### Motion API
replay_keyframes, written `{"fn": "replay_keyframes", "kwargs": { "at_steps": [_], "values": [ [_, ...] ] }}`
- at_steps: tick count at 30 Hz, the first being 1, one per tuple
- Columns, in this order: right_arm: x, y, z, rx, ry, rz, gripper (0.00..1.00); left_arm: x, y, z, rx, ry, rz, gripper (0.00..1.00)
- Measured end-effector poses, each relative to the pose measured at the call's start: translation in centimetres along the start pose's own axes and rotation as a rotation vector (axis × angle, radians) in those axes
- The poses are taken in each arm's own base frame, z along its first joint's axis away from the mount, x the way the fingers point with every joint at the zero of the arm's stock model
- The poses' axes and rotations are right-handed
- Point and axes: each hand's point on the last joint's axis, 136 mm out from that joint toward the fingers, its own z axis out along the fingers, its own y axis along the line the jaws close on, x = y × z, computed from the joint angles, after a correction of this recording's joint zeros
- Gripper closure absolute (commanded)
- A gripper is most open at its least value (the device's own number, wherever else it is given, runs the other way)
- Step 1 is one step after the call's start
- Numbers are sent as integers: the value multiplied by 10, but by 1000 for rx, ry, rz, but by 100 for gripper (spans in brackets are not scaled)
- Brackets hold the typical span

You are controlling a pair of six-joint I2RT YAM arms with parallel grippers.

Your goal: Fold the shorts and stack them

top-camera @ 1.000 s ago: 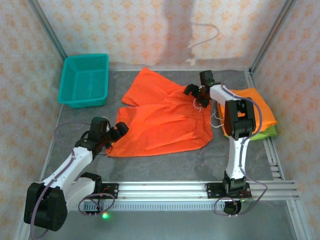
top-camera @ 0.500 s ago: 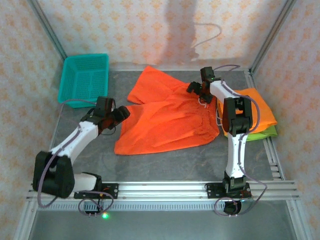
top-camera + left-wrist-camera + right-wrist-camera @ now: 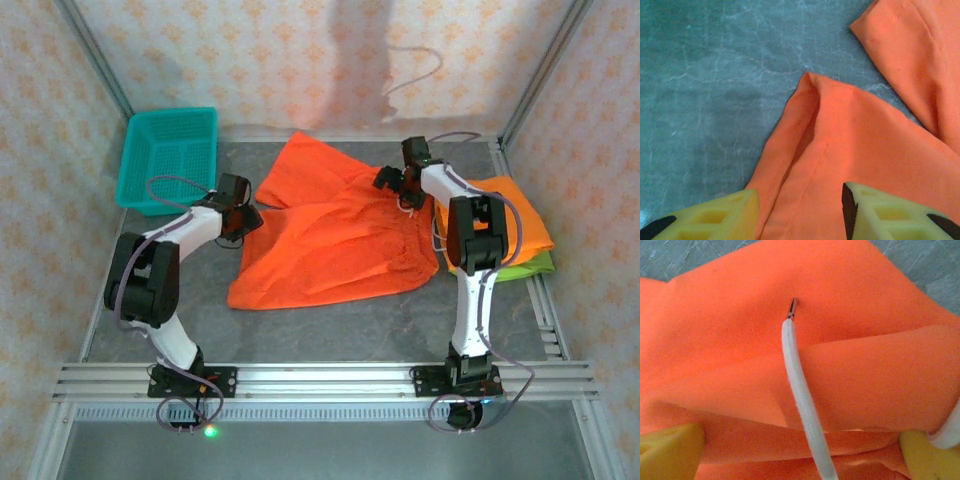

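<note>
Yellow-fingered left gripper point(image 3: 799, 200): jaws part-way apart, straddling the folded hem of one leg of the orange shorts point(image 3: 865, 150). The cloth lies loose between the fingers, with no pinch to be seen. Grey table point(image 3: 715, 75) is bare just past the hem. From above, this gripper point(image 3: 243, 215) sits at the left end of the shorts, low over the leg opening.

Right gripper point(image 3: 800, 447): jaws spread wide, one finger at each lower corner of the wrist view. Bunched orange cloth fills the gap between them, and a white drawstring point(image 3: 797, 375) runs up the middle to a small dark tip. Whether the cloth is lifted or only lying there, I cannot tell. In the overhead view this gripper point(image 3: 392, 180) is at the waistband, towards the far right of the table.

The orange shorts point(image 3: 340, 240) lie spread flat across the middle of the table point(image 3: 330, 325), waist to the right, legs to the left, one leg angled towards the far edge.

Against the right edge, folded orange shorts point(image 3: 515, 215) rest on top of lime green shorts point(image 3: 538, 265).

The teal mesh basket point(image 3: 168, 206) stands in the far left corner, apart from the cloth.
</note>
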Motion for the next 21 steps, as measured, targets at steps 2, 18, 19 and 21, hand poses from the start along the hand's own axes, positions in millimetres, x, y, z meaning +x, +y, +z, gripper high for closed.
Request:
{"fn": "replay_keyframes", "kwargs": {
  "at_steps": [2, 18, 19, 21],
  "values": [
    [1, 0, -1, -4, 4, 0, 1, -1, -4, 6, -6, 3, 7, 55],
    [7, 1, -2, -20, 16, -11, 1, -8, -9, 42, -64, 35, 22, 96],
    [8, 0, -2, -20, 16, -11, 1, -10, -11, 42, -64, 30, 22, 100],
    [8, 0, -2, -21, 15, -11, 0, -13, -12, 42, -70, 24, 22, 100]
  ]
}}
